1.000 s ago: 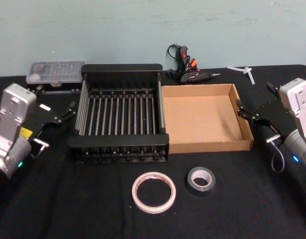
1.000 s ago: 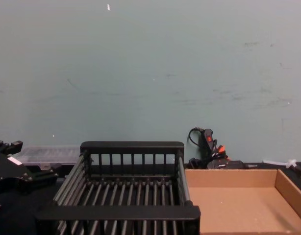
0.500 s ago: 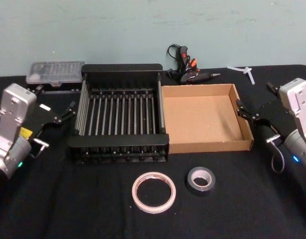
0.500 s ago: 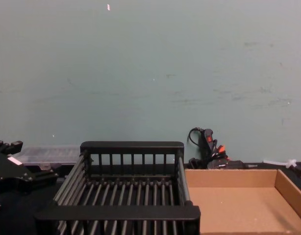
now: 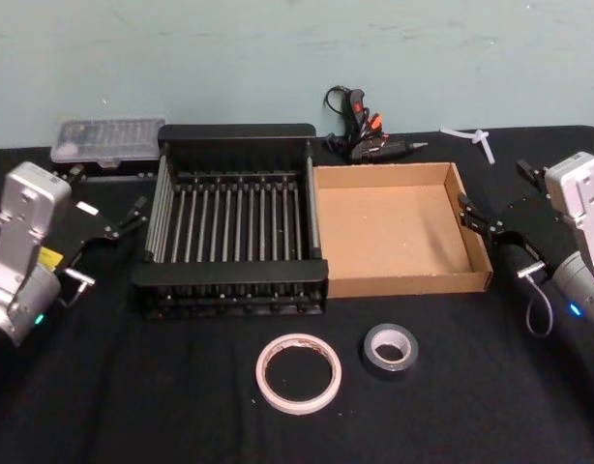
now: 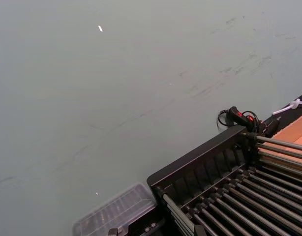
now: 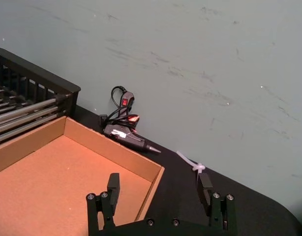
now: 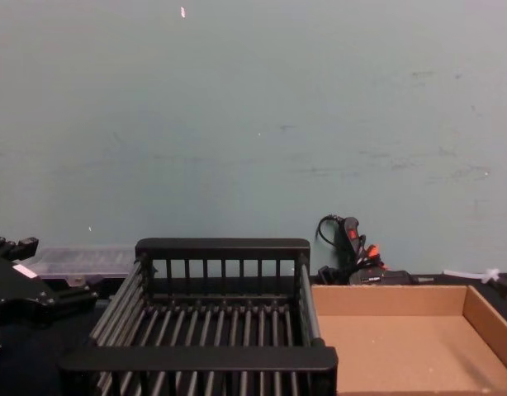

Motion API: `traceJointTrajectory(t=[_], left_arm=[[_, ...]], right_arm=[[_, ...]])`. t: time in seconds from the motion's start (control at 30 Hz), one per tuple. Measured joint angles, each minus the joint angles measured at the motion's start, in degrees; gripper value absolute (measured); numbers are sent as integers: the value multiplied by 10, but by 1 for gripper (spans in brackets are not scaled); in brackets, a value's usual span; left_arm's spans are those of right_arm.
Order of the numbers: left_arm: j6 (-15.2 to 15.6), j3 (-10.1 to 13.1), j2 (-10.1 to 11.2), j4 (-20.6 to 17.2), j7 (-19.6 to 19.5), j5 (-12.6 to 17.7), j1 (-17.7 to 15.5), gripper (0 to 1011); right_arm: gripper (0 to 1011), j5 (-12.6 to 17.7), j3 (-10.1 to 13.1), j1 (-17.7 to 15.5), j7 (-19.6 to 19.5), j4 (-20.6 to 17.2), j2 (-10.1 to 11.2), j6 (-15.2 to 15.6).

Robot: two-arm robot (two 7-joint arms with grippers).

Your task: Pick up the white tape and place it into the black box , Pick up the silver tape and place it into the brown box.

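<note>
The white tape (image 5: 298, 373) lies flat on the black cloth near the front, with the smaller silver tape (image 5: 389, 350) just to its right. Behind them the black box (image 5: 229, 282) and the brown box (image 5: 408, 283) stand side by side, both with nothing inside. My left gripper (image 5: 118, 227) hovers open to the left of the black box (image 6: 200, 162). My right gripper (image 5: 490, 198) hovers open beside the brown box's right wall; its two fingers (image 7: 113, 186) stand wide apart over the box's far right corner (image 7: 151, 172). Neither gripper touches a tape.
A black and orange glue gun (image 5: 360, 130) lies behind the boxes by the wall. A clear plastic case (image 5: 108, 140) sits at the back left, and a white plastic piece (image 5: 476, 138) at the back right. Open cloth surrounds the tapes.
</note>
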Motion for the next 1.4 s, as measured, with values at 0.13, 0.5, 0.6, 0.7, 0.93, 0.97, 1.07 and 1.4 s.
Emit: traceJointTrajectory(t=[0.13,0.5,0.6,0.7,0.93,0.97,1.07,1.4], left_arm=[[0,0,0,0,0,0,0,1001],[0,0,0,0,0,0,0,1001],[0,0,0,0,0,0,0,1001],[0,0,0,0,0,0,0,1001],[0,0,0,0,0,0,0,1001],[0,0,0,0,0,0,0,1001],[0,0,0,0,0,0,0,1001],[0,0,0,0,0,0,0,1001]], right_arm=[[1003,1,7,-10,5,-11,0,0],[1003,16,35,-52,18,-69,8,10],[1002,23,44,-70,22,-91,12,15],[1002,29,52,-87,25,-111,16,20],[1002,43,69,-123,30,-152,20,36],[1002,47,73,-132,32,-160,20,43],[1002,54,79,-150,35,-177,22,55],[1002,68,90,-199,48,-218,21,89]])
